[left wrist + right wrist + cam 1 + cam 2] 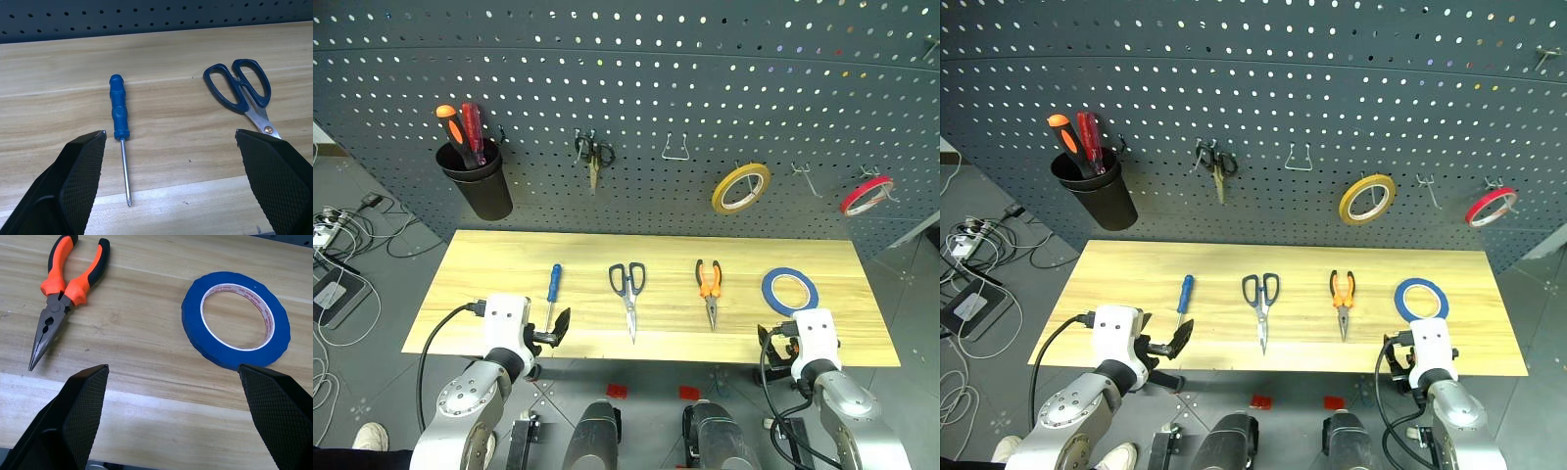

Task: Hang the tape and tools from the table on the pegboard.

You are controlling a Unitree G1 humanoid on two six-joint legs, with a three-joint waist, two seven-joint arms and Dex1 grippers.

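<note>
floor: grey tiles [396, 220] | cables [342, 245] at left

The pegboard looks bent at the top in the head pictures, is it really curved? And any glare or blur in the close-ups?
Left eye view: the pegboard rows bow near the top, which looks like lens distortion. Left wrist view: a pale sheen crosses the table near the screwdriver tip; the fingers look sharp. Right wrist view: the tape and pliers are crisp, with soft shadows.
</note>
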